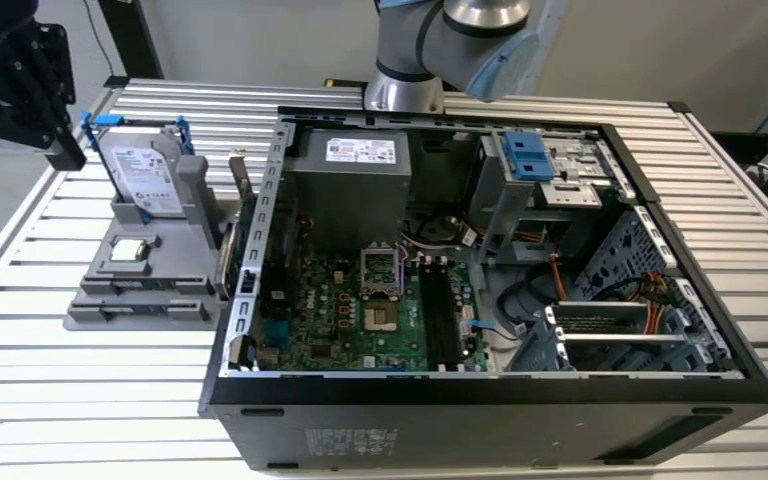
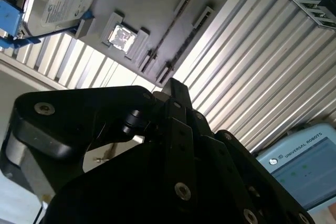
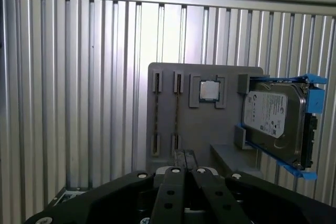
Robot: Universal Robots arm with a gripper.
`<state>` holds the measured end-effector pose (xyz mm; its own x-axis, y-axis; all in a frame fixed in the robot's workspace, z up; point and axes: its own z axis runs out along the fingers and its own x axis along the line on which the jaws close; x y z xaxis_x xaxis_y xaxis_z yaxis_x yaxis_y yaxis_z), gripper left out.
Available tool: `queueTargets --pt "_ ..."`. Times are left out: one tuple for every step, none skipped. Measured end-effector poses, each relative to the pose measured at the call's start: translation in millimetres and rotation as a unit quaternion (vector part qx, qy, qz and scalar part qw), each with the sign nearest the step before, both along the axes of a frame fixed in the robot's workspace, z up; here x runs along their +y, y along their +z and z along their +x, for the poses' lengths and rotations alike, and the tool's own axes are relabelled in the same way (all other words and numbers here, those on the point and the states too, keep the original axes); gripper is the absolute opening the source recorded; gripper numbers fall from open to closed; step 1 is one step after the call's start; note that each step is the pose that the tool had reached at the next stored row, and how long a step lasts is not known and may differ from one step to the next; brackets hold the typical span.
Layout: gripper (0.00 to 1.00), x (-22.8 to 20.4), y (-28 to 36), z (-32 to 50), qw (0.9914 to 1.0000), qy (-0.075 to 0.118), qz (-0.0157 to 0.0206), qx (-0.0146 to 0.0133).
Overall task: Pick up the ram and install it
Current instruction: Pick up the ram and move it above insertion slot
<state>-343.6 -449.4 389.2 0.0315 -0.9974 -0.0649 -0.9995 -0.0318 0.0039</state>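
Note:
The ram (image 1: 241,182) is a thin stick standing on edge in the grey holder (image 1: 144,290), beside the computer case's wall on the exterior view's left. In the first wrist view it is a thin line (image 3: 177,114) between the holder's slot ends. My gripper (image 1: 65,156) hangs high over the holder on that left side, with its fingers (image 3: 176,167) pressed together and nothing between them. The second wrist view has the fingertips (image 2: 177,88) over the holder (image 2: 152,3). The black motherboard slots (image 1: 444,312) lie bare inside the case.
A hard drive (image 1: 147,170) in a blue frame stands upright on the holder, with a square processor chip (image 1: 128,250) in front of it. The open computer case (image 1: 491,395) takes up the table's middle. The arm's base (image 1: 404,90) stands behind the case.

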Motion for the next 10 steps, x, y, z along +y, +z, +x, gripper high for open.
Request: queueTargets --pt "0.00 0.0 0.0 0.0 1.00000 0.000 0.0000 0.0000" --pt "0.00 0.0 0.0 0.0 1.00000 0.000 0.0000 0.0000" --pt "1.00 0.0 0.0 0.0 1.00000 0.000 0.0000 0.0000" --pt "1.00 0.0 -0.1 0.0 1.00000 0.000 0.0000 0.0000" --pt "1.00 0.0 -0.1 0.0 1.00000 0.000 0.0000 0.0000" --pt "1.00 0.0 0.0 0.0 1.00000 0.000 0.0000 0.0000" --pt "1.00 0.0 -0.1 0.0 1.00000 0.000 0.0000 0.0000" --pt "1.00 0.0 -0.1 0.0 1.00000 0.000 0.0000 0.0000" --pt "1.00 0.0 -0.1 0.0 1.00000 0.000 0.0000 0.0000" --pt "1.00 0.0 -0.1 0.0 1.00000 0.000 0.0000 0.0000"
